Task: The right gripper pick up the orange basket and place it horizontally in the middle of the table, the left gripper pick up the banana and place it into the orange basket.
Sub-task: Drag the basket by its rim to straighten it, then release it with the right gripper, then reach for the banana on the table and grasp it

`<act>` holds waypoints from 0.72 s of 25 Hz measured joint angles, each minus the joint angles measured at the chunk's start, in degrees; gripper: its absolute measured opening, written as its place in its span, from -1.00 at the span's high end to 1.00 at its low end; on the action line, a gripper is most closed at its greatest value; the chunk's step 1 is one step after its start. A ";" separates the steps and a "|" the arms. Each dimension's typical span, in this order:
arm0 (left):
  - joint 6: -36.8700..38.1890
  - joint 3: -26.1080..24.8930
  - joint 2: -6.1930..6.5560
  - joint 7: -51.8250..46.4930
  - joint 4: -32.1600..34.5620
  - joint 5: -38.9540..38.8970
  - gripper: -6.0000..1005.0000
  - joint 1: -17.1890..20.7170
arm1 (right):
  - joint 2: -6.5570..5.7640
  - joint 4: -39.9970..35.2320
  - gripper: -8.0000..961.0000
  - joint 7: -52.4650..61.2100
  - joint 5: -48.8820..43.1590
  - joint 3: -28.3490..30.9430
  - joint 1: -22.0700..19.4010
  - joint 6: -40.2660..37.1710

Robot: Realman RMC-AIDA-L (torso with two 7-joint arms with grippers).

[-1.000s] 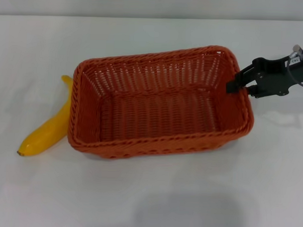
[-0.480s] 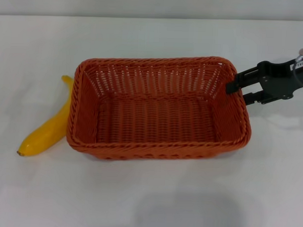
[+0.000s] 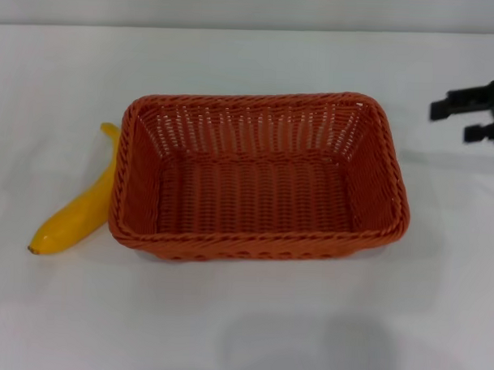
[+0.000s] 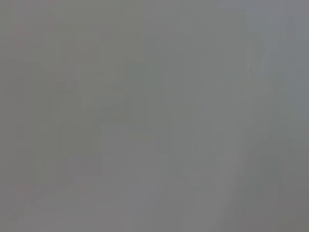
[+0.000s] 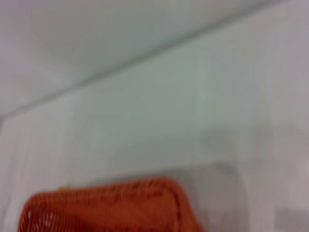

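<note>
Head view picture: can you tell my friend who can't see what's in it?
An empty orange basket sits flat in the middle of a white table, with a yellow banana lying against its left side. The right gripper, open and holding nothing, hangs apart from the basket at the right edge.

Table [image 3: 250, 315]: white and smooth when I logged it. On it I counted one basket [image 3: 259, 176], lengthwise at centre, and one banana [image 3: 76, 210] touching its left side.

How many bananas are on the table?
1. The banana lies on the table against the orange basket on its left short side, outside it. Nothing is inside the basket.
</note>
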 joint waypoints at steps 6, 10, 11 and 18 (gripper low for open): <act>5.23 0.03 0.18 -12.09 -7.34 5.11 -0.59 -1.11 | -1.83 -0.47 -0.80 -18.97 13.90 3.70 -6.25 4.48; 8.66 0.08 0.80 -24.10 -12.78 11.17 -0.58 -3.39 | -1.49 -0.51 -0.79 -38.49 20.74 8.33 -10.04 6.02; 9.18 0.09 1.48 -28.10 -14.04 14.05 -0.58 -4.51 | -1.10 -0.51 -0.79 -43.80 22.63 9.24 -11.22 6.22; 11.65 0.16 6.20 -42.81 -19.49 42.01 -0.58 -14.80 | 2.51 1.65 -0.79 -72.45 36.42 11.37 -19.27 9.67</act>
